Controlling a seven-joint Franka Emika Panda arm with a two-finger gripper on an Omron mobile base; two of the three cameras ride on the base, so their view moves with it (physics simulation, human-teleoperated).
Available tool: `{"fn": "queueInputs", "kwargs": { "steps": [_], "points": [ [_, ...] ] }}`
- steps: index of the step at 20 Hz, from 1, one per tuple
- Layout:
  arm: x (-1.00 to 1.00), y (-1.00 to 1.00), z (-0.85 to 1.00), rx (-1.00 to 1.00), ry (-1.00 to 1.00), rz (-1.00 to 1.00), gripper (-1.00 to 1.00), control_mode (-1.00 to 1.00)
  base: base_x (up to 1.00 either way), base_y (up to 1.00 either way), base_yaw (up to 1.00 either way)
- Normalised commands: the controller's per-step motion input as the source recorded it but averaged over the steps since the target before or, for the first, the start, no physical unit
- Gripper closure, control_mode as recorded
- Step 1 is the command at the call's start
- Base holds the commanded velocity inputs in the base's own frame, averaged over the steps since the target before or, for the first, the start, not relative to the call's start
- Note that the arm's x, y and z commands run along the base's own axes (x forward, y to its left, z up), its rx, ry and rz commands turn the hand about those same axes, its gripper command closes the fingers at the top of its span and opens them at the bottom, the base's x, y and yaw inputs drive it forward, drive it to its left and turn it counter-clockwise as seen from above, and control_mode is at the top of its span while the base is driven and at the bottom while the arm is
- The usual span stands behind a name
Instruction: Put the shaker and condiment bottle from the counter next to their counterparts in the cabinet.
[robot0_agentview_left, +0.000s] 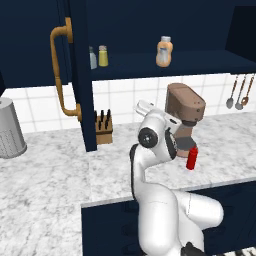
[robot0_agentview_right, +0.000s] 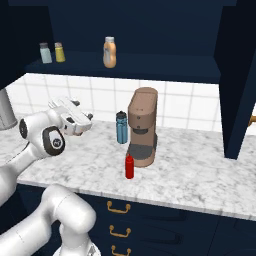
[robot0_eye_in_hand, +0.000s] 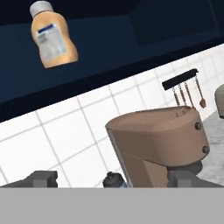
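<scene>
Jaws (robot0_agentview_right: 85, 120) stand wide apart with nothing between them, so you are carrying nothing; they hang above the desk (robot0_agentview_right: 200, 175), left of the brown coffee machine (robot0_agentview_right: 142, 127) in the right base view. Nearest you from that machine, the red condiment bottle (robot0_agentview_right: 129, 166) stands upright on the desk just in front of its base, close beside it. A blue bottle (robot0_agentview_right: 121, 127) stands just left of the machine, further back. Above the machine, on the cabinet (robot0_agentview_left: 82, 75) shelf, you see the peach-orange bottle (robot0_agentview_right: 109, 52) upright. Well to the left of it on the same shelf, the yellow-green shaker (robot0_agentview_right: 60, 52) stands just beside the grey shaker (robot0_agentview_right: 45, 53). Beyond the machine, utensils (robot0_agentview_left: 240, 92) hang on the tiled wall.
</scene>
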Motion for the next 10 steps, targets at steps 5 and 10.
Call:
{"fn": "queueInputs", "kwargs": {
  "steps": [5, 10],
  "points": [
    [-0.05, -0.39, -0.57, 0.0, 0.01, -0.12, -1.0, -1.0, 0.0, 0.0, 0.0],
    [-0.23, -0.41, -0.41, 0.02, 0.01, -0.31, -1.0, -1.0, 0.0, 0.0, 0.0]
  ]
}}
